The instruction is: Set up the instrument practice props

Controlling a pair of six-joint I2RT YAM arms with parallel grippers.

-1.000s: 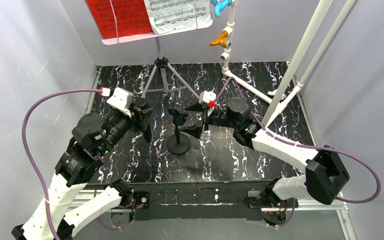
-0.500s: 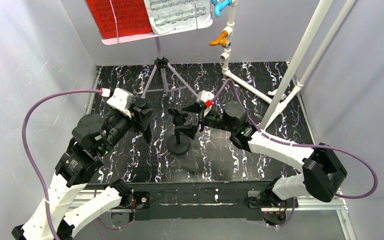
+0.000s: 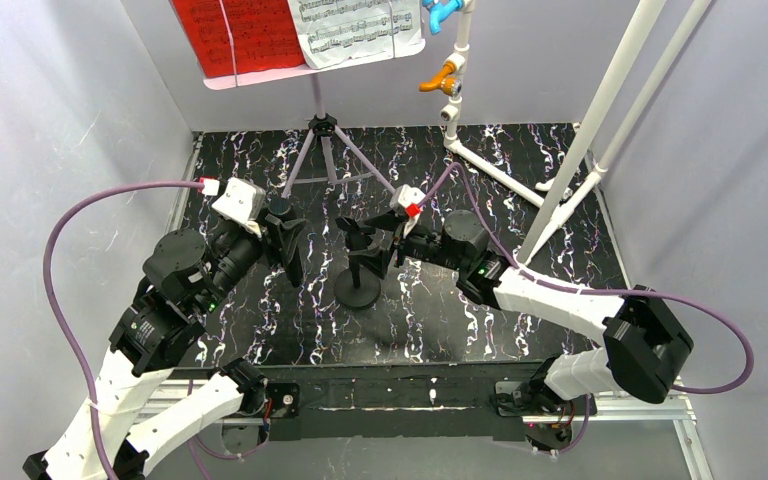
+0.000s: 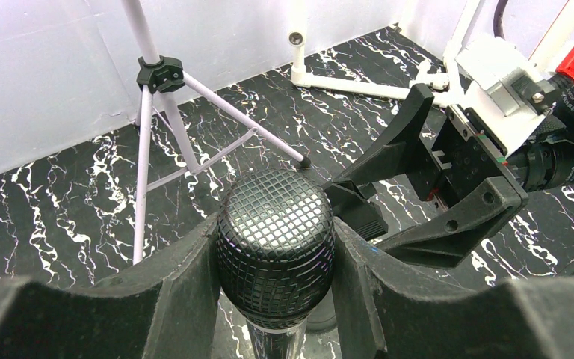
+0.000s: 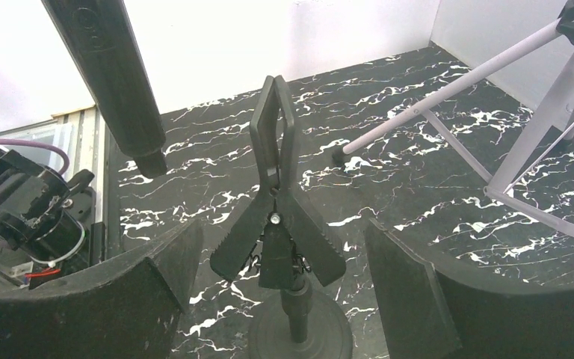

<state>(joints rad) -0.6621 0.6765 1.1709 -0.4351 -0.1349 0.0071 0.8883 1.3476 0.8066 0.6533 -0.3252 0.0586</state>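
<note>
The black microphone with a gridded mesh head (image 4: 275, 258) hangs above the black white-veined table (image 3: 260, 330), left of centre. The left gripper (image 4: 274, 224) clamps it by the head. It looks rigid and fairly dense. The mesh gives purchase but could dent, and the smooth barrel would likely slip.

Just beside it, mid-table, stands the black round-based stand (image 3: 358, 292), topped by a black spring clip (image 5: 276, 194). The stand probably tips easily. The clip's splayed lower handles seem the place to squeeze. The right gripper (image 3: 374, 240) straddles them with fingers wide and not touching.

At the far edge, the lilac tripod music stand (image 3: 322, 128) carries a red page (image 3: 240, 35) and a white page (image 3: 360, 25).

Since a second ago the right gripper has moved in on the clip and narrowed slightly. The left has not moved.
</note>
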